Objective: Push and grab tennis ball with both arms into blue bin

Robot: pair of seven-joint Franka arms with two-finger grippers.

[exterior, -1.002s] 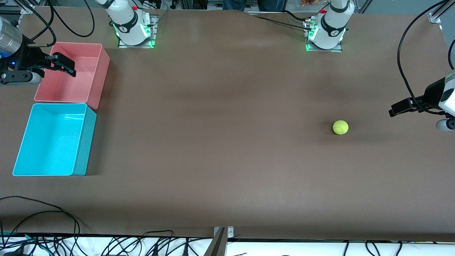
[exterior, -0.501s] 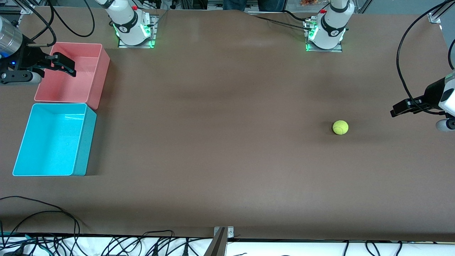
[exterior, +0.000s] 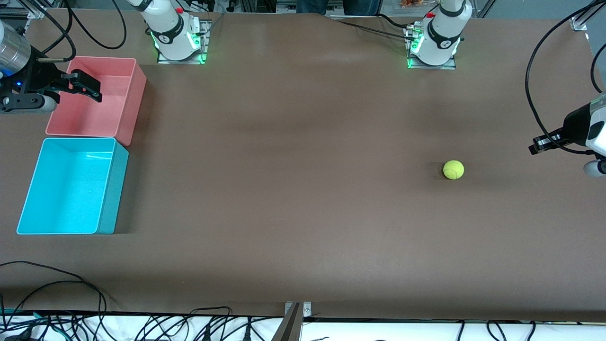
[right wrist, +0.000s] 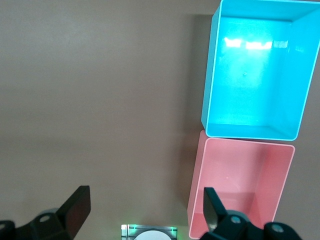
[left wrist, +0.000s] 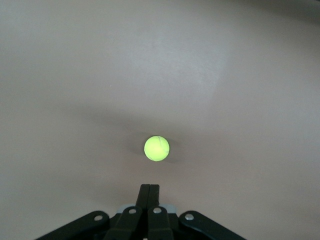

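Near left claw (exterior: 534, 148): tennis ball (exterior: 453, 169), apart.

We see two white arms (exterior: 442, 28) with black joint bands and green-lit bases — red buttons, looping black cables, and black two-fingered tools.

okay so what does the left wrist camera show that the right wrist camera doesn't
Only the left wrist view shows the tennis ball, lying alone on the brown table ahead of the left gripper, whose fingers are shut together on nothing.

Only the right wrist view shows the blue bin and the pink bin side by side, both empty, plus the right gripper open, with one finger over the pink bin.

Both show the same bare brown tabletop and each arm's own black fingers.
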